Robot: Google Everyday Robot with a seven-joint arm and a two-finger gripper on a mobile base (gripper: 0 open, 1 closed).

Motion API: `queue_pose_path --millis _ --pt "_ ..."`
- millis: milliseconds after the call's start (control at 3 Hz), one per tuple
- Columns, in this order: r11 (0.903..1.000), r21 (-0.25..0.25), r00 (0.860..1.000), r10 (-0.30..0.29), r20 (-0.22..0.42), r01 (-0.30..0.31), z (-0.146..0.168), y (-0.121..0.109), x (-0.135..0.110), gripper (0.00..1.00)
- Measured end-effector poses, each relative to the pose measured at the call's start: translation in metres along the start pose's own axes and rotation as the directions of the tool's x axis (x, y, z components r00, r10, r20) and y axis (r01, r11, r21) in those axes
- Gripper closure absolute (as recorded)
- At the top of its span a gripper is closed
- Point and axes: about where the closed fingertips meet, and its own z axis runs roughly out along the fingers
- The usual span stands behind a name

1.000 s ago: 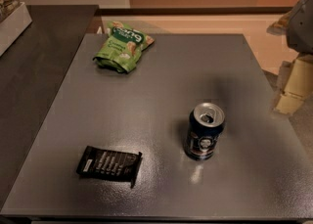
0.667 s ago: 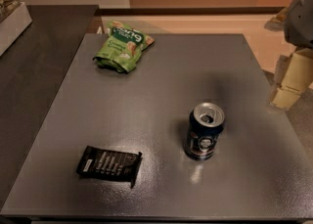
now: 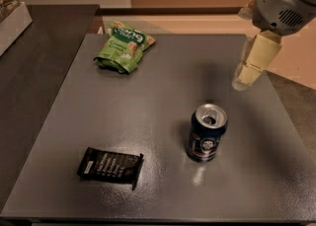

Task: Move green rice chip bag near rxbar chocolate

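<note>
The green rice chip bag (image 3: 123, 46) lies crinkled at the far left of the grey table (image 3: 163, 96). The rxbar chocolate (image 3: 111, 165), a flat black wrapper with white text, lies near the front left. My gripper (image 3: 244, 77) hangs from the grey arm (image 3: 286, 0) above the table's right side. It is empty, far right of the bag and above and behind the can.
An open dark blue drink can (image 3: 207, 132) stands upright at the front right. A darker counter (image 3: 34, 67) adjoins the table on the left, with a white box (image 3: 11, 18) at its far end. The floor lies beyond the right edge.
My gripper has moved left from the right edge, in over the table's right side. The bag, bar and can have not moved.
</note>
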Motion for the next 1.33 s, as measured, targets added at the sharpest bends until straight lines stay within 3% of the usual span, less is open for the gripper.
queue_pose_path --millis 667,1000,1333 --pt "0.9991 0.008 0.993 0.039 0.111 -0.04 0.05 -0.047 -0.061 0.0" --pt "0.9945 -0.017 0.985 0.104 0.134 -0.103 0.079 -0.059 -0.093 0.0" --pt "0.9789 -0.078 0.973 0.197 0.117 -0.189 0.113 -0.063 -0.134 0.0"
